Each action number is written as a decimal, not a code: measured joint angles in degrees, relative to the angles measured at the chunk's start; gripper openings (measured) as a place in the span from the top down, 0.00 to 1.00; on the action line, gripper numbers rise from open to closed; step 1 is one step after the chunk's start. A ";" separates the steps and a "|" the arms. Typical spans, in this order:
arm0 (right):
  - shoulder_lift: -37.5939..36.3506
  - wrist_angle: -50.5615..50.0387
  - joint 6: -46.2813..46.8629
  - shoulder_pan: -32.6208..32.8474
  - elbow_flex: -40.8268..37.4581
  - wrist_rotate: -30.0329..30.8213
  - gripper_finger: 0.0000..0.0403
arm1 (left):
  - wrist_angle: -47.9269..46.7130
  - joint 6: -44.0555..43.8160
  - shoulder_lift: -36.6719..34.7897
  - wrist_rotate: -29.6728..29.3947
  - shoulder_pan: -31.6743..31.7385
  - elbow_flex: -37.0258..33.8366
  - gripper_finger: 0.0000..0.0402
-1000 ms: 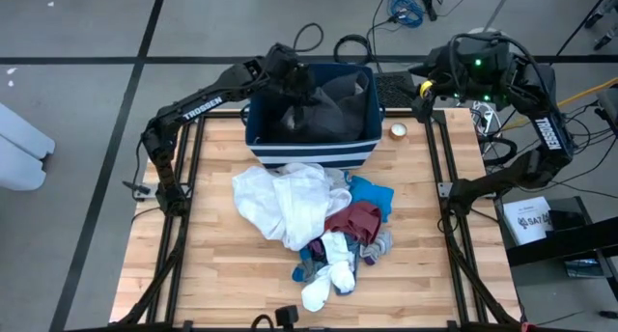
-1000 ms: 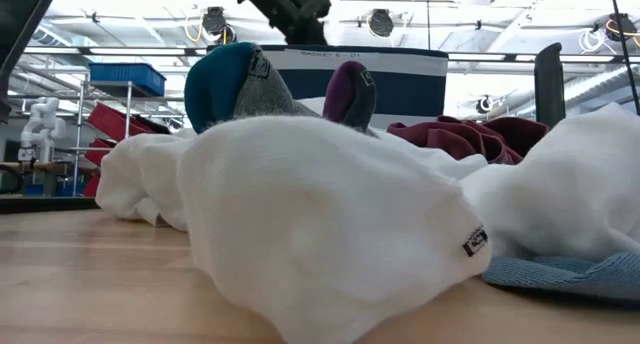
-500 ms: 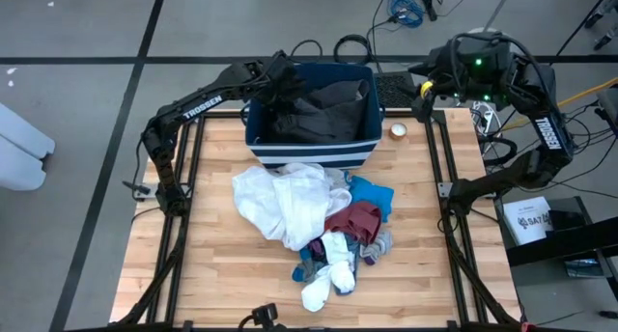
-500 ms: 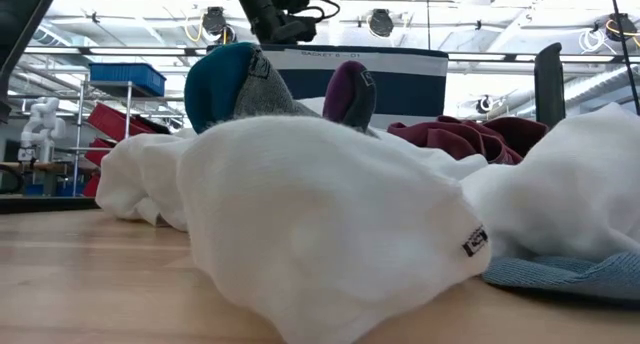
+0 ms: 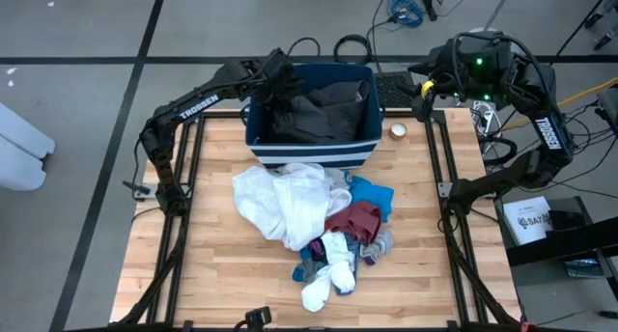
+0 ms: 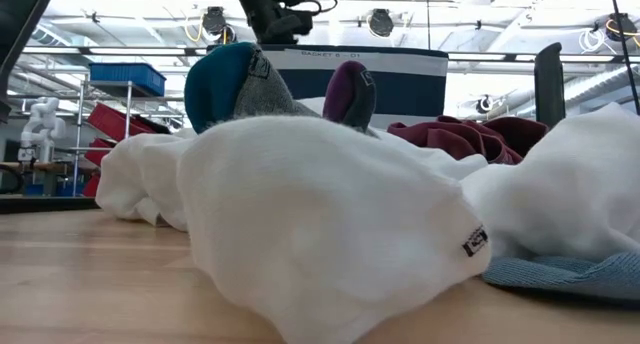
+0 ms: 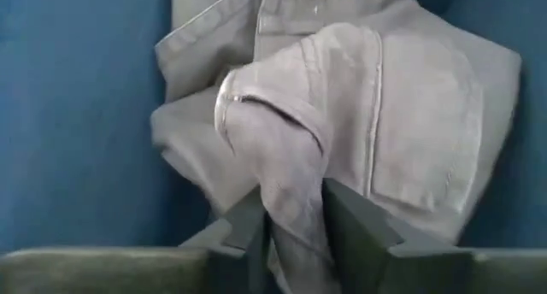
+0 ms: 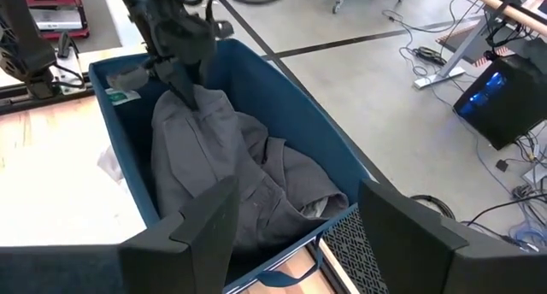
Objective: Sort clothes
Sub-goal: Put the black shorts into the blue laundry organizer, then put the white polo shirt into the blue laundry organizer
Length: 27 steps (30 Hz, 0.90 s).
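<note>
A dark grey garment (image 5: 323, 105) lies in the navy bin (image 5: 309, 156) at the table's far edge. My left gripper (image 5: 273, 89) is over the bin's left side, opening around the garment (image 7: 367, 97). It also shows in the right wrist view (image 8: 184, 76). A pile lies mid-table: a white piece (image 5: 285, 202), a bright blue piece (image 5: 372, 195), a maroon piece (image 5: 352, 219) and white and grey socks (image 5: 328, 274). My right gripper (image 8: 295, 200) is open and empty beyond the bin's far right corner (image 5: 425, 86). My left gripper is opening around a raised fold of the grey garment (image 7: 291, 170) between its two fingers. It comes from above, pointing down into the bin. The fold is drawn up to the fingers (image 8: 192, 96). The rest of the garment lies spread on the bin's floor.
A small tape roll (image 5: 398, 131) sits on the table right of the bin. Bare wood lies left, right and in front of the pile. In the low view a white sock (image 6: 320, 224) fills the front, with the bin's wall (image 6: 400, 79) behind.
My left gripper has gone from over the bin's middle toward the bin's left wall, rising slightly and starting to open around the grey garment. The garment was bunched under the gripper and now lies spread across the bin's floor.
</note>
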 joint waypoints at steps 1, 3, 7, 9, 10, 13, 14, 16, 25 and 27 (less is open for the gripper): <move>0.00 0.00 0.00 0.00 0.00 0.00 0.44 | -0.93 0.01 -0.23 -0.90 -0.13 0.45 0.68; 0.00 -0.06 -0.02 0.00 0.00 0.00 0.44 | -3.29 0.00 -0.42 -4.20 -0.31 1.86 0.64; 0.00 -0.14 -0.35 -0.01 0.00 0.00 0.44 | -9.86 -0.07 -0.51 -11.35 -0.30 6.04 0.61; 0.00 -0.13 -0.37 -0.01 0.00 0.00 0.44 | -12.36 -0.20 -0.51 -11.34 -0.36 8.32 0.61; 0.00 -0.13 -0.37 0.00 0.00 -0.02 0.44 | -13.61 -0.22 -0.51 -11.02 -0.49 9.57 0.61; 0.00 -0.14 -0.34 -0.01 0.00 0.00 0.44 | -16.31 -2.00 -0.51 -8.48 -1.37 13.56 0.61; 0.00 -0.13 -0.09 0.00 0.00 -0.02 0.44 | -17.52 -3.70 -0.51 -7.12 -1.80 14.79 0.61; 0.00 -0.13 0.48 0.00 0.00 -0.02 0.44 | -20.52 -6.31 -0.51 -3.09 -2.71 17.24 0.61; 0.01 -0.14 3.46 -0.02 0.00 -0.91 0.44 | -22.88 -9.86 -5.63 1.56 -13.40 18.45 0.61; 0.02 -0.48 3.67 -0.02 0.00 -3.09 0.44 | -22.80 -11.07 -6.70 0.65 -16.58 18.45 0.61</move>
